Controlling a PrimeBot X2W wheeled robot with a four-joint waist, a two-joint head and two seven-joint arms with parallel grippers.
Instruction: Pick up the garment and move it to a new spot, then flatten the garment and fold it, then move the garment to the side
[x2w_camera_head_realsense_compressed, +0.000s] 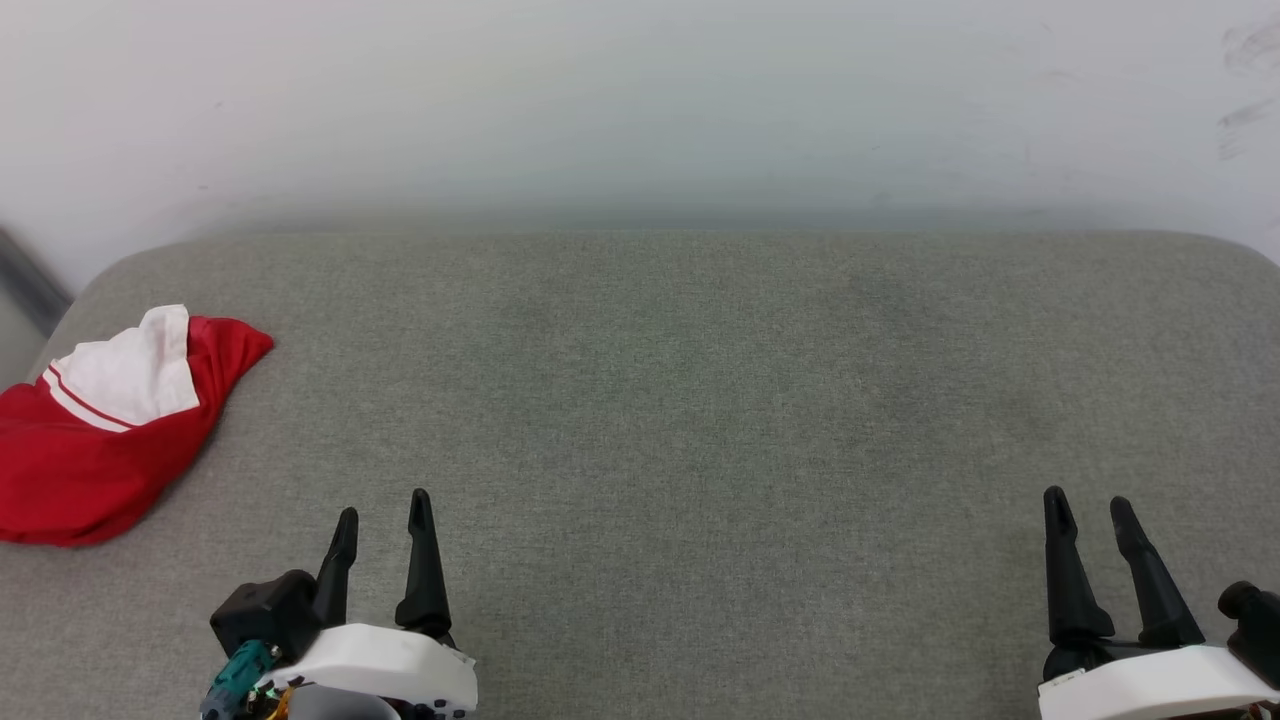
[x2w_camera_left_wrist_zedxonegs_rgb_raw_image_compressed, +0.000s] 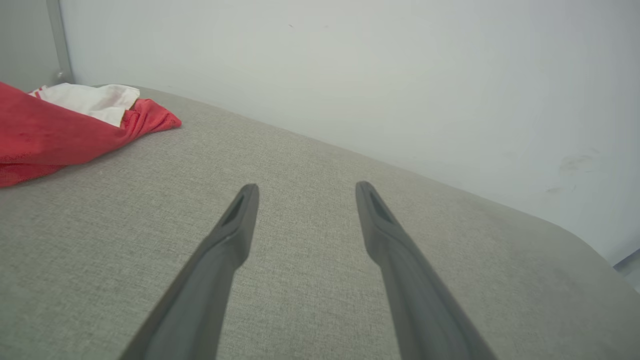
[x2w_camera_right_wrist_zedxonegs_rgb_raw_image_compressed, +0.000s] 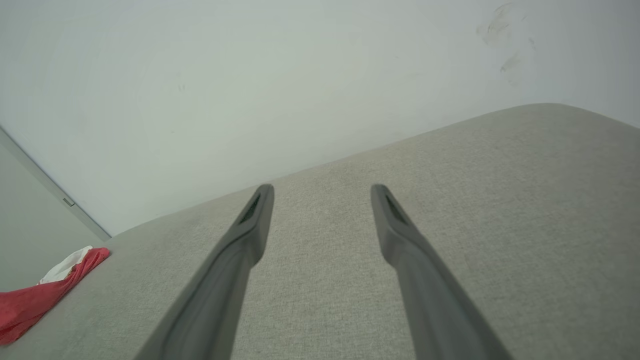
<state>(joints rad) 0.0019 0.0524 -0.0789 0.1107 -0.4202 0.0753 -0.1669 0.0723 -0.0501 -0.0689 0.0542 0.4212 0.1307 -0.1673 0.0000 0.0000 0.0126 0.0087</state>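
The garment (x2w_camera_head_realsense_compressed: 95, 440) lies bunched at the far left of the grey padded surface, red with a white sleeve on top and a thin red stripe near the sleeve's hem. It also lies at the upper left in the left wrist view (x2w_camera_left_wrist_zedxonegs_rgb_raw_image_compressed: 55, 135) and at the lower left in the right wrist view (x2w_camera_right_wrist_zedxonegs_rgb_raw_image_compressed: 35, 300). My left gripper (x2w_camera_head_realsense_compressed: 384, 510) stands open near the front edge, to the right of the garment and apart from it, nothing between its fingers (x2w_camera_left_wrist_zedxonegs_rgb_raw_image_compressed: 235, 220). My right gripper (x2w_camera_head_realsense_compressed: 1088, 505) is open and empty at the lower right, far from the garment.
The grey fabric surface (x2w_camera_head_realsense_compressed: 700, 400) spreads wide between and beyond both grippers. A pale wall (x2w_camera_head_realsense_compressed: 640, 100) rises right behind its far edge. The surface's rounded corners drop off at far left and far right.
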